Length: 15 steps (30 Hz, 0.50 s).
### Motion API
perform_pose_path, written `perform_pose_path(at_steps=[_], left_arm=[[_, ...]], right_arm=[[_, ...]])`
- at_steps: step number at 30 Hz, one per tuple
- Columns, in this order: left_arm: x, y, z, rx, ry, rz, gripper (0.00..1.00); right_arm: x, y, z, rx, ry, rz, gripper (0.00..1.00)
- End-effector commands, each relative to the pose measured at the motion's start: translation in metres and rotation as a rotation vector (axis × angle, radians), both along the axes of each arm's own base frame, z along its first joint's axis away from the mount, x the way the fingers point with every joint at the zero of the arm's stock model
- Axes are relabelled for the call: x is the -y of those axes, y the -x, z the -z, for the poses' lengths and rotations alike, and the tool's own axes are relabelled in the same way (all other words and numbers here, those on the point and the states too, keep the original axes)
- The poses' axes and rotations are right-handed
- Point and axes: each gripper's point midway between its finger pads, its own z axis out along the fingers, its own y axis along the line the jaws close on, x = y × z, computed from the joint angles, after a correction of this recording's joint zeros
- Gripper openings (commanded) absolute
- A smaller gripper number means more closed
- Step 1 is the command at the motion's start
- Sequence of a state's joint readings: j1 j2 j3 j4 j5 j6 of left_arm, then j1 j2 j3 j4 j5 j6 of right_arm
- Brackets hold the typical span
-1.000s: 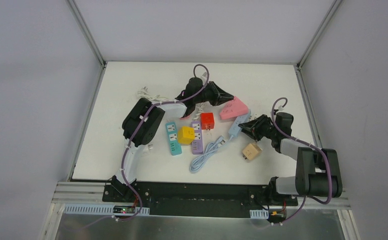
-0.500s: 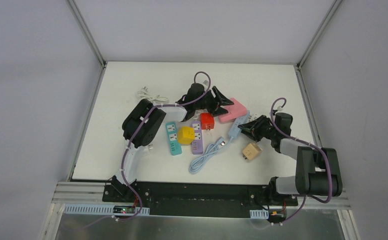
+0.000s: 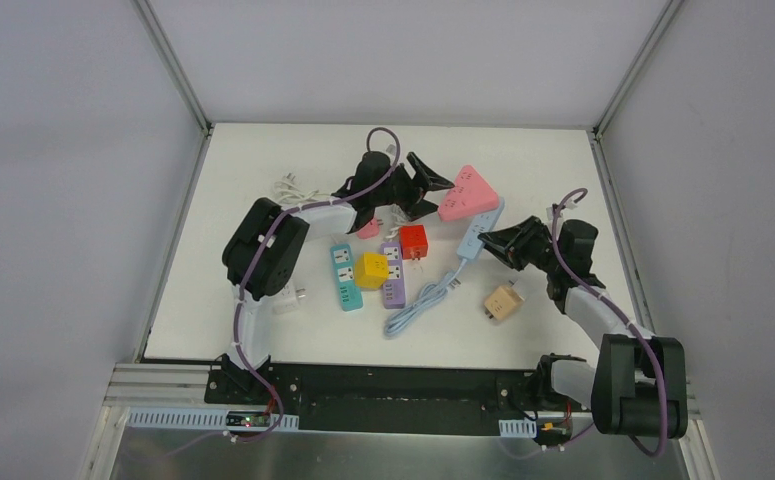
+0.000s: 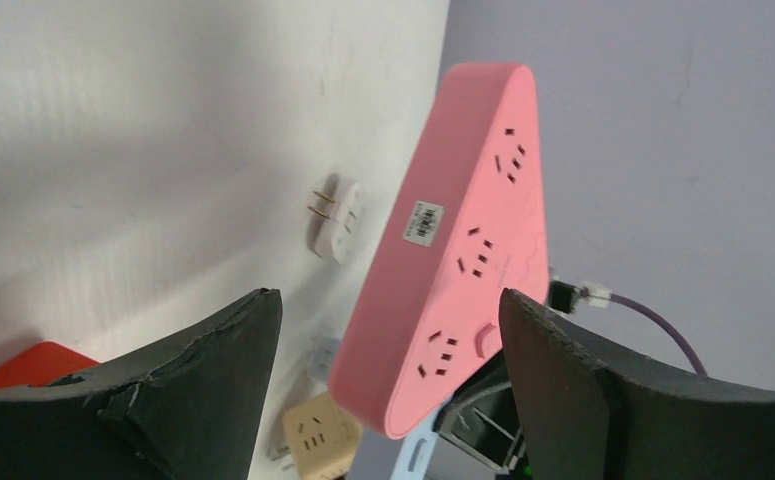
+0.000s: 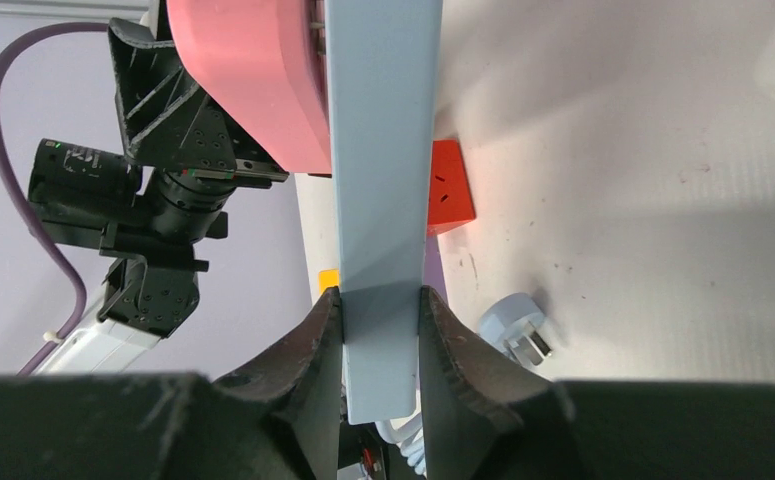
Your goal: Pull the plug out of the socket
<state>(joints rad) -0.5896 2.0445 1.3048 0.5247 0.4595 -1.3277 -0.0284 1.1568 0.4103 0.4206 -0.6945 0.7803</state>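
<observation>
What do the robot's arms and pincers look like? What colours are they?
The left arm and the right arm both have chunky black joints with white tubes between them. A purple cable runs along each arm. The left pincer and the right pincer are black, each with two wedge-shaped fingers.

The small white sticker (image 4: 422,222) on the pink socket (image 4: 463,290) is unreadable.

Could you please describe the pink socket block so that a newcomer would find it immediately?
Look at the far half of the white table, right of centre. The pink socket block sits at the far end of the light blue strip. It alone is triangular; its neighbours are cubes or bars.
</observation>
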Motion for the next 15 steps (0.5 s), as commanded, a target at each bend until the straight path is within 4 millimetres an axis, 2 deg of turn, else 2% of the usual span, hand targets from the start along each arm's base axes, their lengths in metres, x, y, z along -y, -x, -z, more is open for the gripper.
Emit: perform_pose_path(at_steps=[1,4,5,10,15], left_arm=[[0.025,0.001,-0.073,0.085,0.258,0.09,0.79],[0.027,0.01,-0.104,0.133,0.411,0.142,0.73],[0.026,0.014,-0.107,0.135,0.429,0.156,0.7],[0.021,0.032,-0.1,0.134,0.423,0.21,0.59],[0.031,0.048,-0.09,0.102,0.39,0.296,0.58]], right_arm=[[-0.014,-0.006,-0.062,0.183,-0.083,-0.107,0.0],[-0.017,-0.006,-0.057,0.158,-0.1,-0.133,0.0],[-0.018,-0.007,-0.055,0.152,-0.108,-0.138,0.0],[-0.02,-0.008,-0.05,0.134,-0.136,-0.163,0.0],[-0.024,-0.008,-0.051,0.134,-0.151,-0.202,0.0]])
